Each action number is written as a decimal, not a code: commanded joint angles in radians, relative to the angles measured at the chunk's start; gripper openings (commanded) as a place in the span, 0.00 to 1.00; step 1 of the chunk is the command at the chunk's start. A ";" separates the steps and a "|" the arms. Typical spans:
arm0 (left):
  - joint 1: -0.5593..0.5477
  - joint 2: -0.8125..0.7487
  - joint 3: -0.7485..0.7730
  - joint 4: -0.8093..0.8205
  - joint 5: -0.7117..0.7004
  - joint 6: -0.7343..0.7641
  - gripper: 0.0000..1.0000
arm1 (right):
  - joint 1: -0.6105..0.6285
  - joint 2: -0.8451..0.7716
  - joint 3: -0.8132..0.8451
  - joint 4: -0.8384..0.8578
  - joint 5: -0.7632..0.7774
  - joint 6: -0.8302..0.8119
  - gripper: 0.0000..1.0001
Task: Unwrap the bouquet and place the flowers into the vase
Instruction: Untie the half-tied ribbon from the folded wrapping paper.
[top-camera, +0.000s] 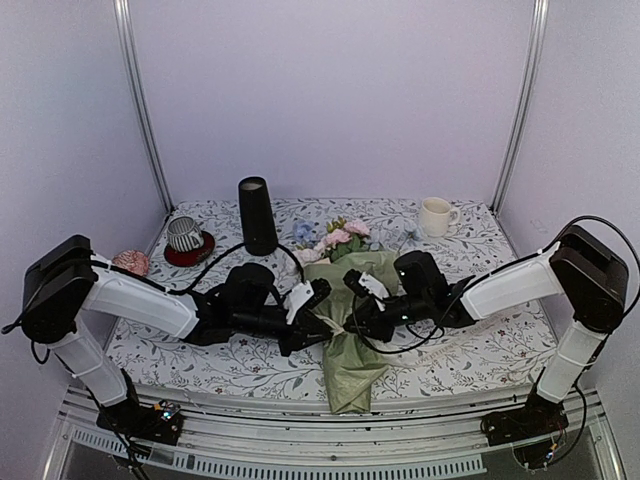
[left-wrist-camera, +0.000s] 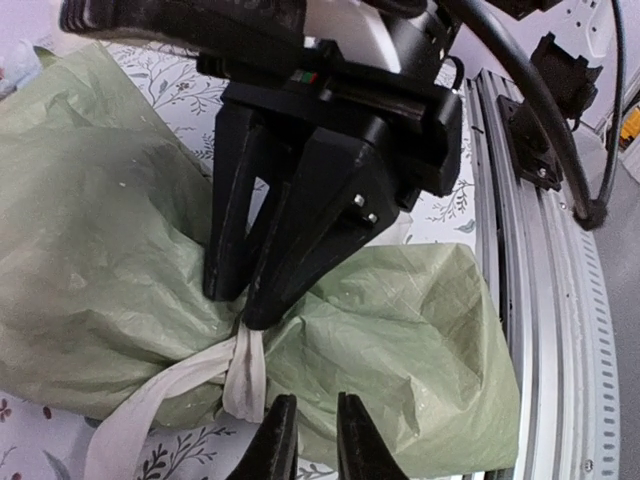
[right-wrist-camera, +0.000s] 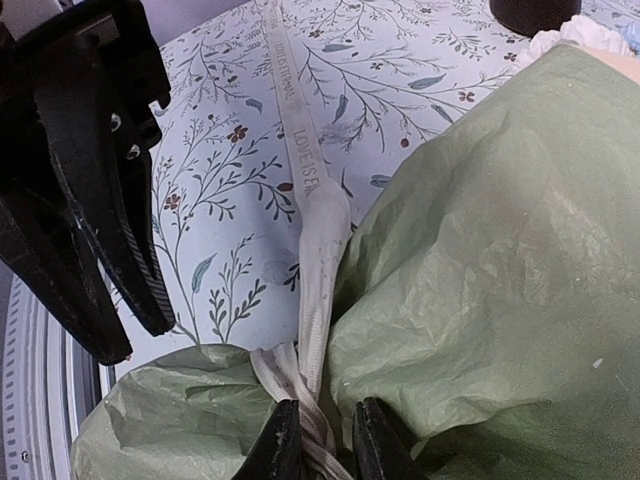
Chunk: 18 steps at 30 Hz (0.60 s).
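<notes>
1. The bouquet (top-camera: 350, 345) lies flat in the middle of the worktop (top-camera: 480, 350). Its wrapped end points toward the arm bases and its flowers (top-camera: 340, 240) toward the back wall.
2. Green paper (left-wrist-camera: 400, 330) covers the stems, cinched at the waist by a tied cream ribbon (right-wrist-camera: 315, 230).
3. The right tool (right-wrist-camera: 320, 445) is closing on the ribbon at the knot, and the band runs up between its 2 fingers.
4. The left tool (left-wrist-camera: 310, 445) faces it from the other side, just beside the knot and over the paper. Its 2 fingers stand a narrow gap apart with nothing between them.
5. 1 ribbon tail trails from the knot across the worktop.
6. The vase (top-camera: 257, 215) stands upright at the back, left of the flowers and apart from them.
7. A mug (top-camera: 434, 216) stands back right and a striped cup (top-camera: 184, 233) back left.
</notes>
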<state>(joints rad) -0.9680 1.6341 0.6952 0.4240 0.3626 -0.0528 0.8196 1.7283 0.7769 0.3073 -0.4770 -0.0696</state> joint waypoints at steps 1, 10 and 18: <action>-0.011 0.004 0.016 -0.021 -0.039 0.036 0.17 | 0.021 0.022 0.033 -0.045 0.031 -0.031 0.17; -0.011 -0.003 0.020 -0.034 -0.065 0.044 0.17 | 0.021 -0.054 -0.010 0.001 0.038 -0.014 0.03; -0.016 0.006 0.030 -0.041 -0.063 0.044 0.17 | 0.022 -0.200 -0.121 0.118 0.088 0.004 0.02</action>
<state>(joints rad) -0.9680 1.6341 0.7010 0.3958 0.3042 -0.0257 0.8368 1.6024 0.6960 0.3309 -0.4183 -0.0792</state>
